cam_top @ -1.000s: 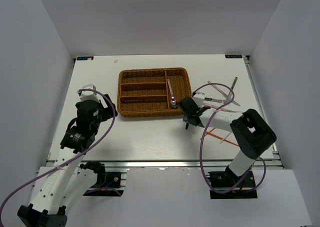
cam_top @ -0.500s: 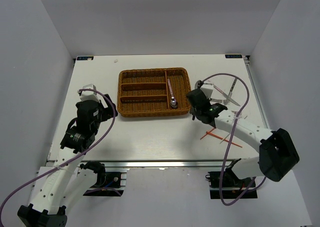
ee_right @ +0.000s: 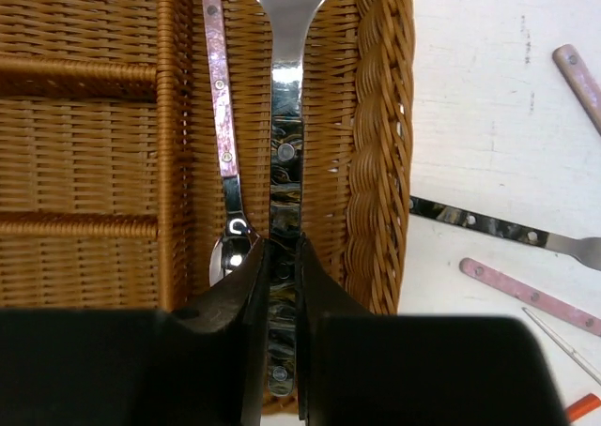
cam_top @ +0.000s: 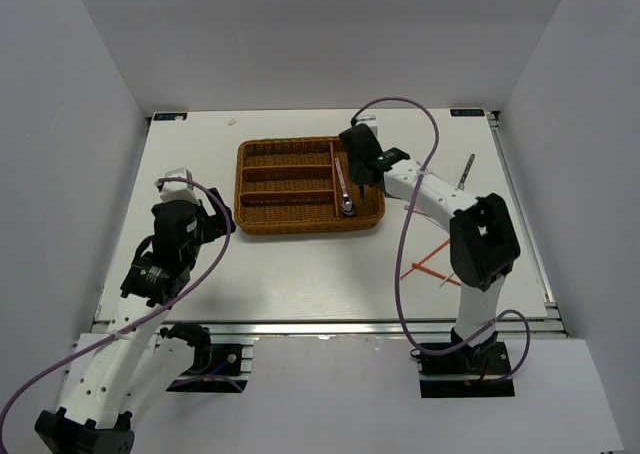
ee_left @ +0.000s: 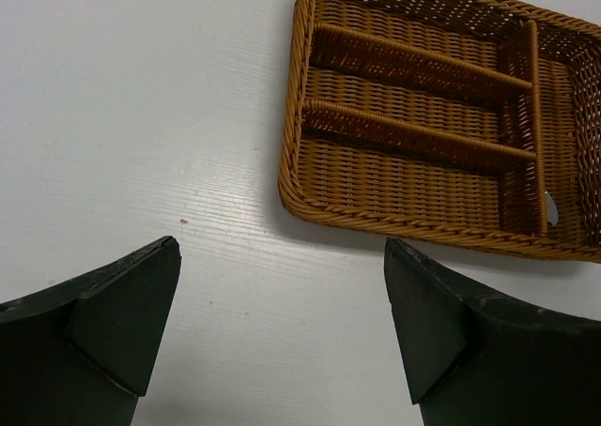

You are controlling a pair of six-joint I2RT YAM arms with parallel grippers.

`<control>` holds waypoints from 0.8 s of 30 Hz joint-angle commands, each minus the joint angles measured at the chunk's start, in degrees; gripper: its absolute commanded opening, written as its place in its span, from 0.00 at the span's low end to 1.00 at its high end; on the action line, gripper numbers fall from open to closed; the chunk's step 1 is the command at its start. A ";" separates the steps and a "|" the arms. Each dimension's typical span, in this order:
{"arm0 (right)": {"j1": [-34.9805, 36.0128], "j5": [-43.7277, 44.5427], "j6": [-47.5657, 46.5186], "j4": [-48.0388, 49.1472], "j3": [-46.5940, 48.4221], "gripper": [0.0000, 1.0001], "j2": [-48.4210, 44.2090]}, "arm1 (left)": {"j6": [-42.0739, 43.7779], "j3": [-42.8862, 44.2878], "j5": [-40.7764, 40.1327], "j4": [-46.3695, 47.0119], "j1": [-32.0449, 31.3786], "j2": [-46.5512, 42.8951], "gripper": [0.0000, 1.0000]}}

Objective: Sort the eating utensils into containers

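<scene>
The brown wicker tray lies at the table's middle back. A pink-handled spoon lies in its crosswise right slot, and it also shows in the right wrist view. My right gripper is over that slot, shut on a silver utensil with a dark mottled handle. The utensil lies along the slot beside the spoon, and its head is cut off by the frame's top edge. My left gripper is open and empty over bare table, left of the tray.
More utensils lie right of the tray wall: a dark-handled silver piece, a pink handle, another pink handle. A slim utensil lies at the far right. Red chopsticks lie at the near right.
My right arm has swung from the table right of the tray up and left, and its gripper now holds the dark-handled utensil over the tray's crosswise slot. The left arm has not moved.
</scene>
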 commanded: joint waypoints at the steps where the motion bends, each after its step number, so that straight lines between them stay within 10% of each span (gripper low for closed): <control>1: -0.34 -0.13 -1.01 -3.89 5.73 0.03 2.68 | 0.35 -0.28 0.02 0.67 0.29 -0.19 0.98; 12: -3.59 -5.32 1.71 -2.93 -1.63 0.88 -5.47 | 0.44 -0.28 0.28 0.76 0.20 -0.37 0.98; 19: -5.00 10.93 11.37 -8.28 -17.18 0.89 -21.21 | 0.44 -0.28 0.02 0.76 0.20 -0.72 0.98; 24: -10.53 6.64 16.57 -5.40 -31.50 0.87 -33.77 | 0.53 -0.10 0.54 0.76 0.20 0.16 0.98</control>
